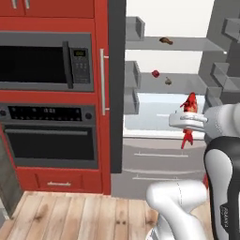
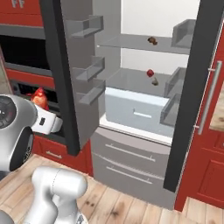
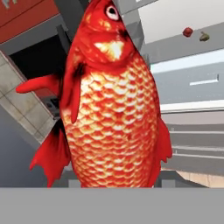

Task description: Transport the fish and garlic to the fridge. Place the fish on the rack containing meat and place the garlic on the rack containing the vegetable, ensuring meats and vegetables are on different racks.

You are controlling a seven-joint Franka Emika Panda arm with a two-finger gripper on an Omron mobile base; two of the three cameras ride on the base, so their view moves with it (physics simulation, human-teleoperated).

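The fish [image 3: 111,100] is clamped in the gripper [image 1: 188,123], whose jaws stand roughly half apart and pressed on its body; it hangs upright in front of the open fridge [image 2: 135,105], head up and tail below the hand, still outside the fridge's cavity and at about the height of its pale drawer. It looks light but awkward: a plump, rounded body under glossy overlapping scales, likely slick, tapering to thin fins and a tail that would bend or slip if pinched. The thick mid-body, where the sides are broadest, seems the safest place to hold it, and that appears to be where the grip sits. Inside the fridge the shelves are flat, hard and smooth; a small brown lump [image 2: 152,40] lies on the upper shelf, and a small round red item [image 2: 150,72] sits just beside the beige-brown garlic [image 2: 155,81] on the shelf below it.
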